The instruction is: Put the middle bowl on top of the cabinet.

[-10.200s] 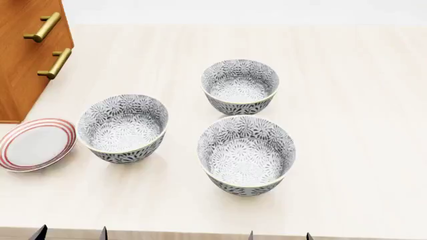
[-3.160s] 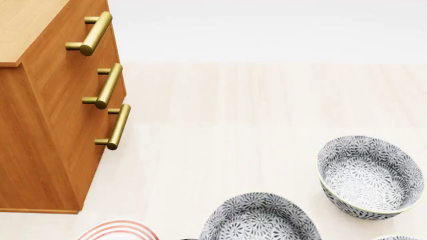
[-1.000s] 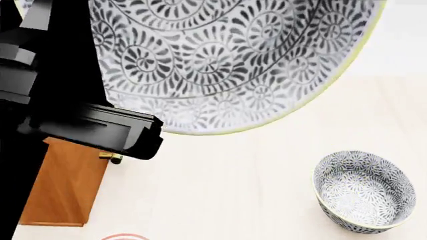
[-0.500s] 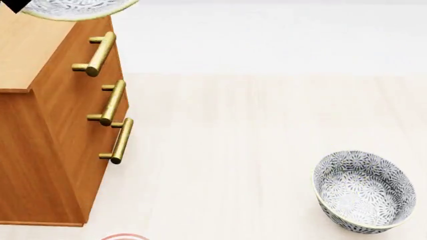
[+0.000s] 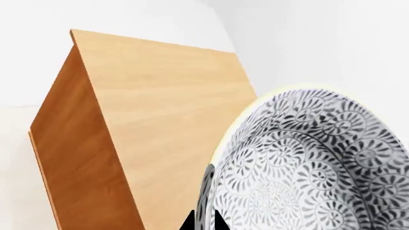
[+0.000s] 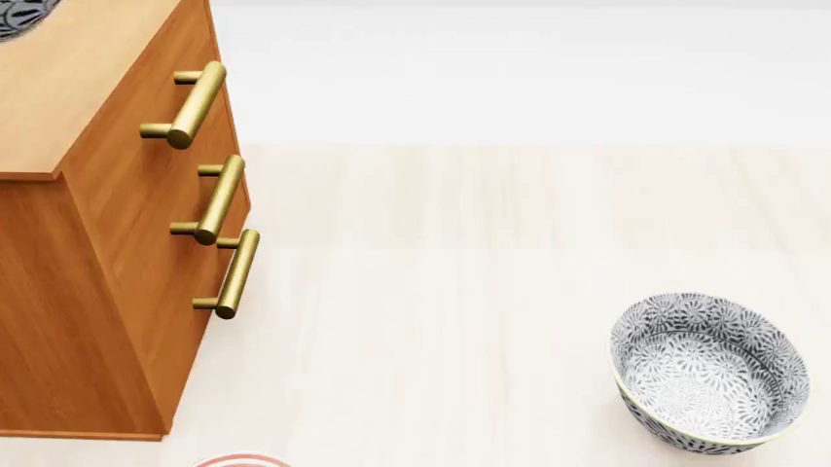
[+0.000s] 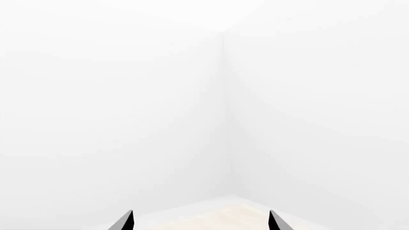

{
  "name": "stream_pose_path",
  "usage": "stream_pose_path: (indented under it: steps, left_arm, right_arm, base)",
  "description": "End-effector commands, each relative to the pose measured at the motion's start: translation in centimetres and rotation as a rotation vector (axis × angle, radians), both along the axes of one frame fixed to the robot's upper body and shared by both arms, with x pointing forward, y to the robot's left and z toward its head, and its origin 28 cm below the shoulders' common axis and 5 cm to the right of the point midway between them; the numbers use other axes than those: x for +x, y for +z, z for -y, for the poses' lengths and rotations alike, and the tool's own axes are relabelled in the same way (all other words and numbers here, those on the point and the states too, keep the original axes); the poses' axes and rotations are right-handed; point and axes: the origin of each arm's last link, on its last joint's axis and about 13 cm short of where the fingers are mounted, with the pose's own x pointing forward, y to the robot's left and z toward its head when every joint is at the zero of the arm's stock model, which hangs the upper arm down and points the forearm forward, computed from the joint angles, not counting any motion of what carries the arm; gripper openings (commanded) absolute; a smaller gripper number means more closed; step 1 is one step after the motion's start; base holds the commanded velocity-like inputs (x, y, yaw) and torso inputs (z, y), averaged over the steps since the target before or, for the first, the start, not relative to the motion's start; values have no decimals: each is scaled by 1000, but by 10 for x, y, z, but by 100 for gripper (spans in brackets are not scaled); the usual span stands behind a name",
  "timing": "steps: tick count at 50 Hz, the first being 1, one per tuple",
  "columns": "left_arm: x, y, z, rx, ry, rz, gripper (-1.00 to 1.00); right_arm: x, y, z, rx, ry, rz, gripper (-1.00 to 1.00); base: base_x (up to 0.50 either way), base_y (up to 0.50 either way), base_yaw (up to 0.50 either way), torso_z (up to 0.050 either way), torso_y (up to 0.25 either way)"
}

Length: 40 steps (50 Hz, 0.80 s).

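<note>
Left wrist view: our left gripper [image 5: 203,223] grips the middle bowl [image 5: 313,163] by its rim, tilted over the cabinet [image 5: 160,110] top. Right gripper [image 7: 199,221] fingertips stand wide apart, empty.

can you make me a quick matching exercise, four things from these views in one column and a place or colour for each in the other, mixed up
Things:
1. held bowl
2. cabinet top
3. handles
4. plate

Places or colours:
A. brass, three in a row down the cabinet front
B. red-ringed sliver at the head view's lower edge
C. light wood
D. up beside the cabinet top, close to the left wrist camera

Pairs: 1-D, 2-C, 3-A, 4-B
</note>
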Motion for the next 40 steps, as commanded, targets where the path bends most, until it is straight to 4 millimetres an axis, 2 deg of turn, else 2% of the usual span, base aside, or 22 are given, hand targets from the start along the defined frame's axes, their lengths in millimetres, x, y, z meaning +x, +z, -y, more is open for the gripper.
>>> stream_pose_path:
  steps: [1,8,18,26,40]
  left_arm:
    - [17,12,-20,-25,99,12,-100]
    - [27,13,-27,-40,136,-22,-100]
    - [44,-2,-39,-71,171,-87,-100]
    - [59,-20,-47,-72,215,-140,-100]
    - [63,-28,-50,-49,250,-153,-100]
  right_arm:
    - [0,0,0,-2,0,-3,100]
    - [0,0,0,-4,1,-3,100]
    - [-2,0,1,-5,0,0,100]
    - [-2,0,1,-7,1,-2,100]
    - [-4,1,2,-8,3,2,100]
  base:
    - [0,0,0,0,0]
    - [0,0,0,0,0]
    - [0,0,0,0,0]
    - [0,0,0,0,2]
    - [0,0,0,0,0]
